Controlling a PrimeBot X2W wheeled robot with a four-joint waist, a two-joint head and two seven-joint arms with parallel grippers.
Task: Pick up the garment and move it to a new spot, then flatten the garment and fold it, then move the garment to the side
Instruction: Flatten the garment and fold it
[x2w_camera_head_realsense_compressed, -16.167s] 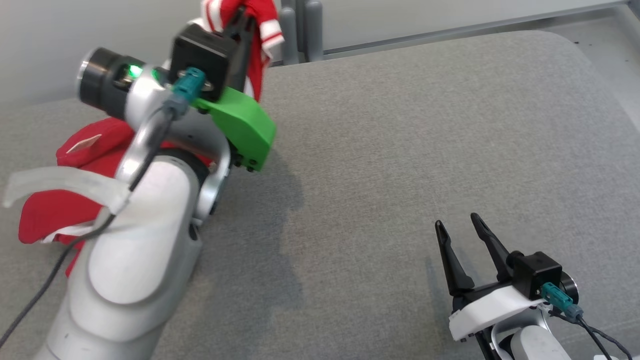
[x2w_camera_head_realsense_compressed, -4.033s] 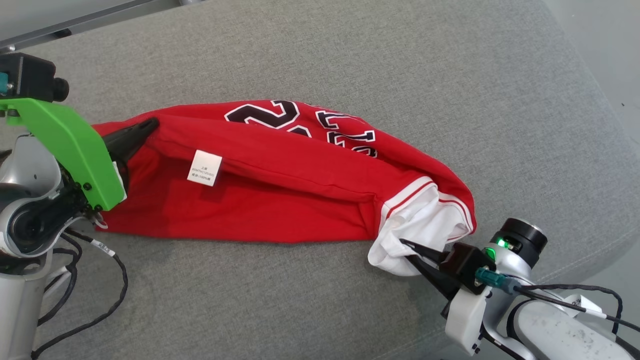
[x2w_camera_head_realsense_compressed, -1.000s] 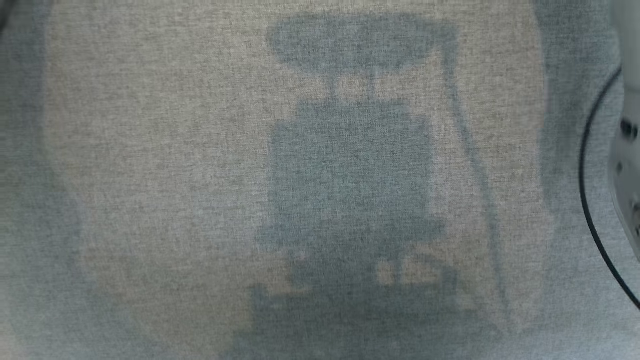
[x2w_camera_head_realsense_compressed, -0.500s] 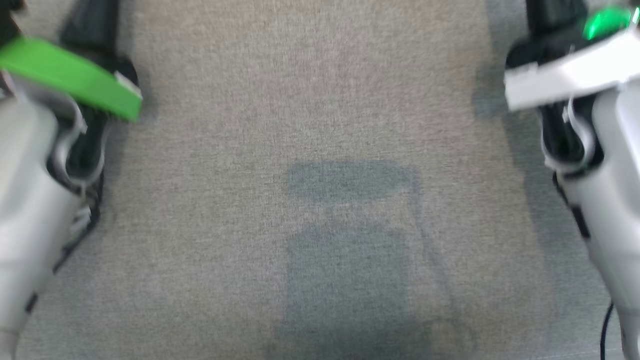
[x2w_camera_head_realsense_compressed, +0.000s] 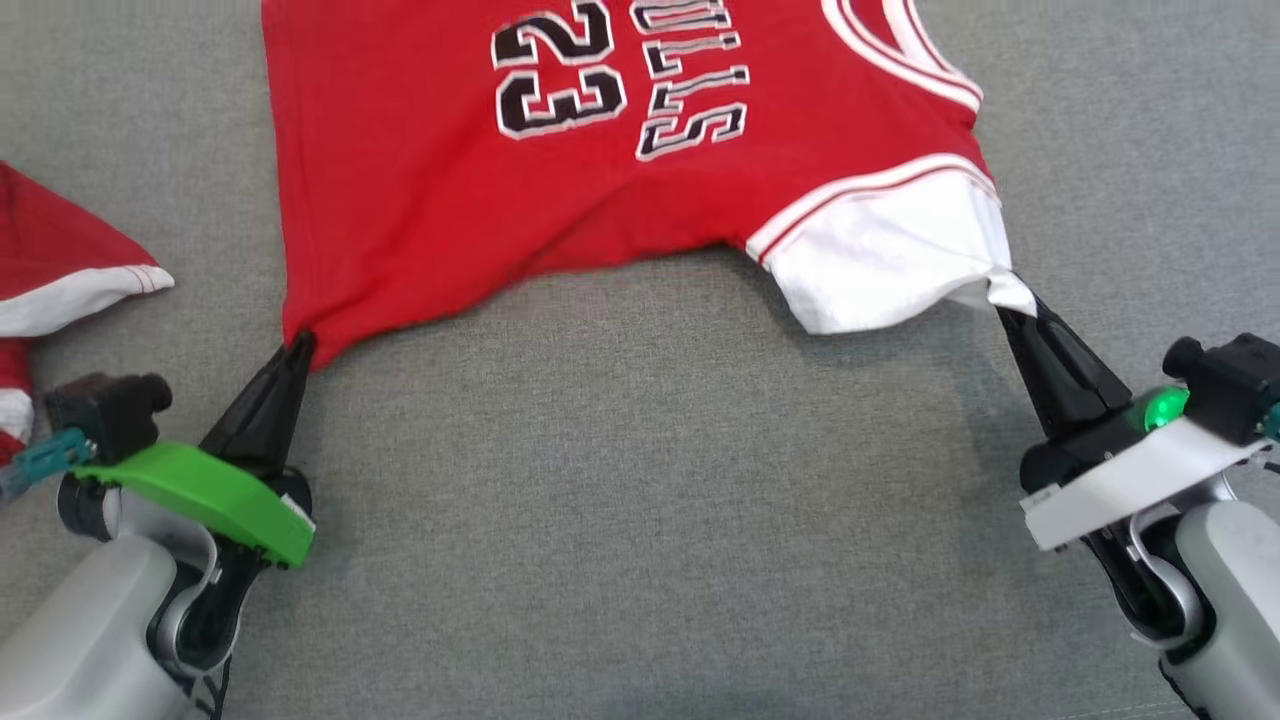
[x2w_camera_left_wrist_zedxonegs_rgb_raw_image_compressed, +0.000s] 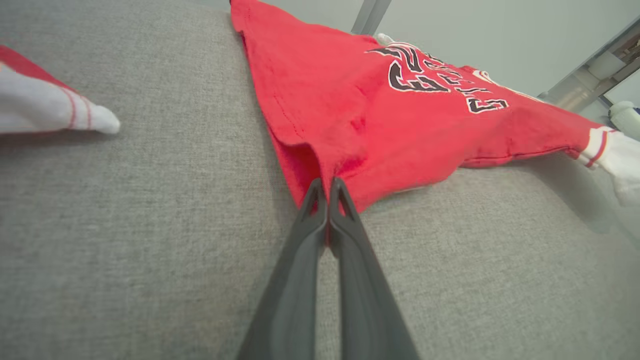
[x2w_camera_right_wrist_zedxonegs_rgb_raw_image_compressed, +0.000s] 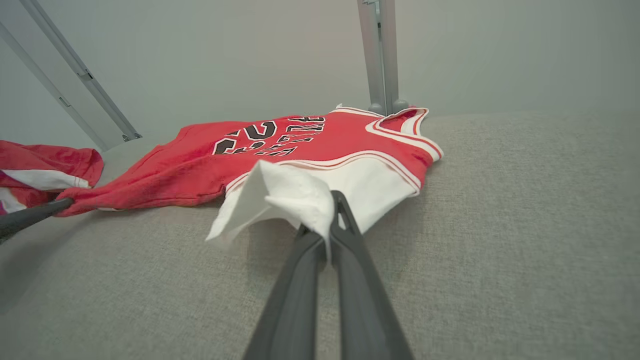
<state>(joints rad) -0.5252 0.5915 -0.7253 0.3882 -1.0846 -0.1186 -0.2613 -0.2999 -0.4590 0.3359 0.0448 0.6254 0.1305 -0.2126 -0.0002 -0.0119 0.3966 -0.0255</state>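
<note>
Red-and-white soft fabric jersey (x2w_camera_head_realsense_compressed: 420, 180), light and limp, sags between left gripper (x2w_camera_head_realsense_compressed: 298, 348), fingers pinching its hem corner, and right gripper (x2w_camera_head_realsense_compressed: 1008, 315), pinching its sleeve tip.

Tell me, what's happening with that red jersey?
Left tool shut on jersey hem corner. Right tool shut on white sleeve. Jersey stretched between them on grey cushion. Second red garment lies left, apart.
</note>
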